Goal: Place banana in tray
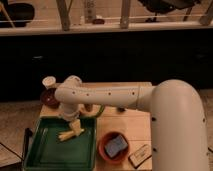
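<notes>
While the gripper point(74, 124) hangs low over the tray point(44, 151), banana point(69, 133) is inside the rim, roughly 1 o'clock of tray centre. Can't tell if gripper holds it. Likely left: release confirmed, arm clear.

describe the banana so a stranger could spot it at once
Find the large dark green rectangular plastic tray at the view's lower left. In its far half, just below the robot's gripper, is the small pale yellow, slightly curved banana. It is the only yellow thing there, unlike the blue sponge in the round terracotta bowl beside the tray.
</notes>
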